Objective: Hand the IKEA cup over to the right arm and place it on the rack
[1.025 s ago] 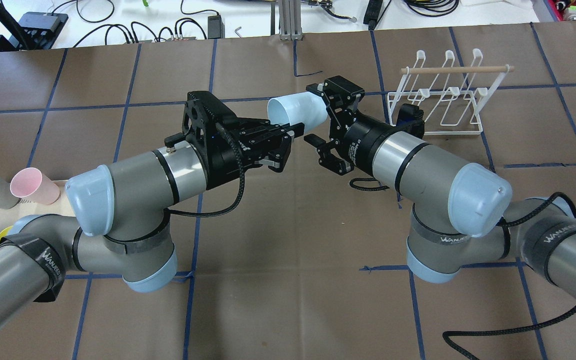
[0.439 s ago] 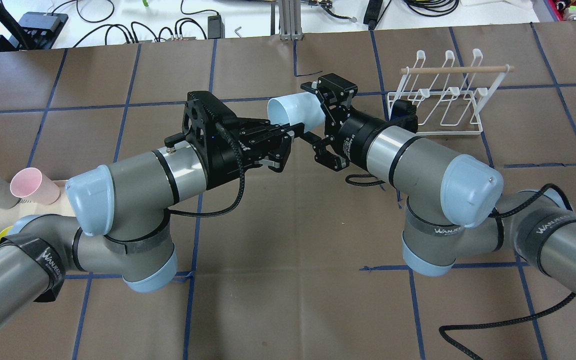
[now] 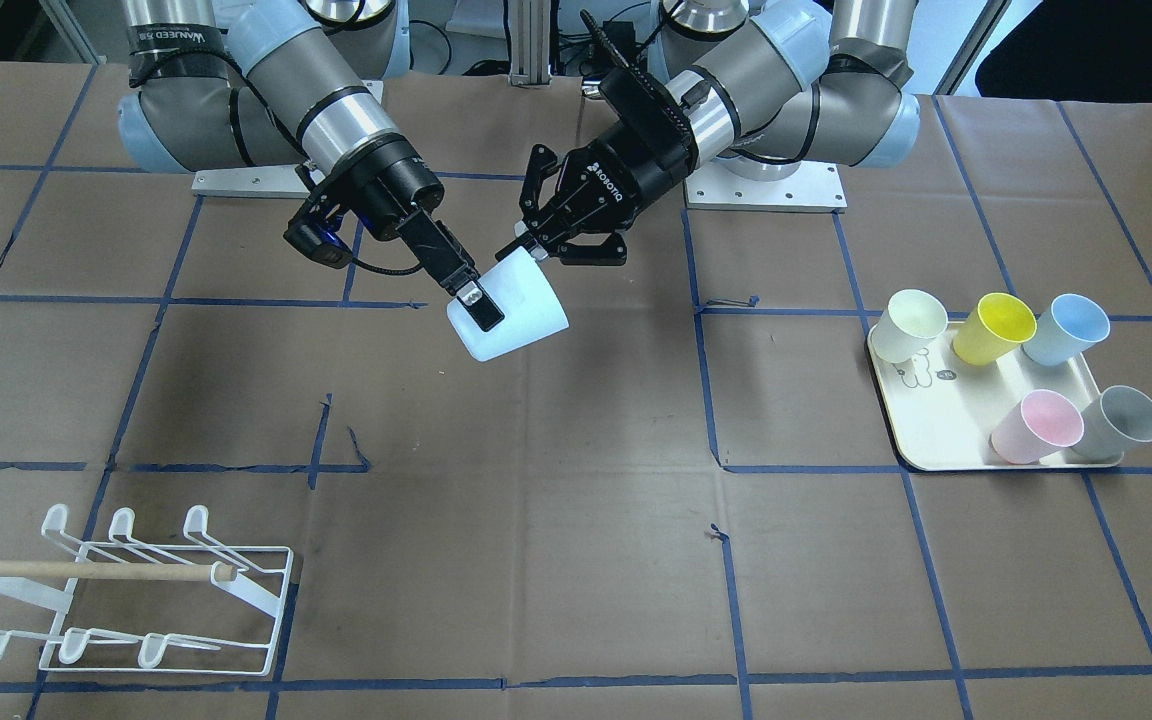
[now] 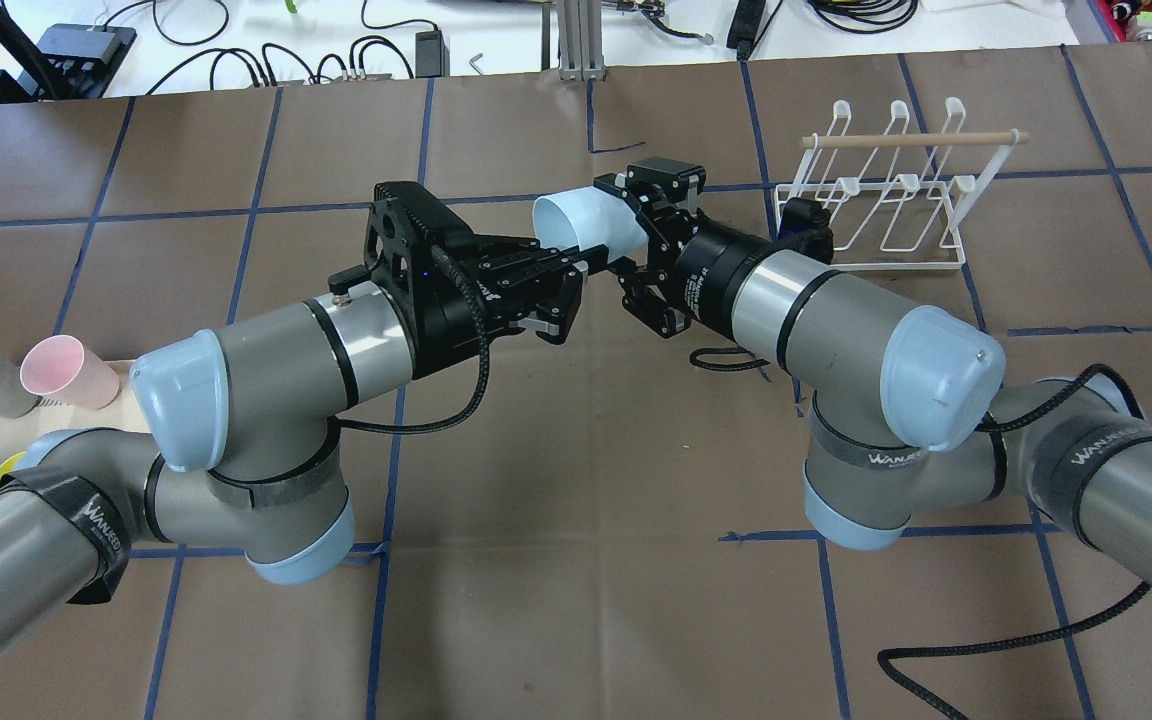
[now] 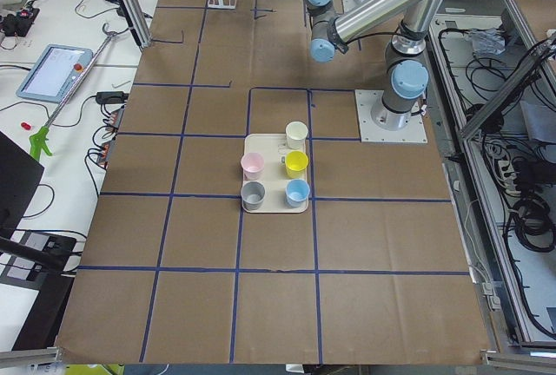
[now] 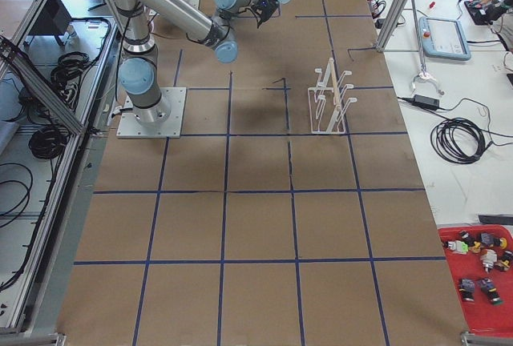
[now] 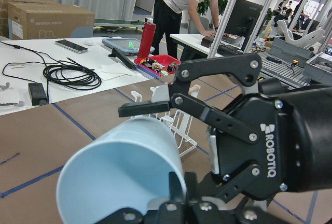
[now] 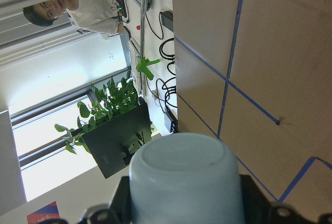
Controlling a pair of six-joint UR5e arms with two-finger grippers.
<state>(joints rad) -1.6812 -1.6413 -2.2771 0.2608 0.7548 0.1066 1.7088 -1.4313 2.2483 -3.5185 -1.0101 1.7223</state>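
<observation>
Gripping the pale blue cup (image 4: 576,222) by its rim, the left gripper (image 4: 584,268) holds it sideways in the air over the middle of the surface (image 4: 576,480). The right gripper (image 4: 618,232) has closed on the cup's base. The rack (image 4: 886,215) stands toward the far right corner.

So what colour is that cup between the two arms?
The cup is pale blue; clearest in left wrist view.

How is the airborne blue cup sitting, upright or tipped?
Tipped sideways: the blue cup shows its open mouth to the side, flat base toward the right gripper.
</observation>
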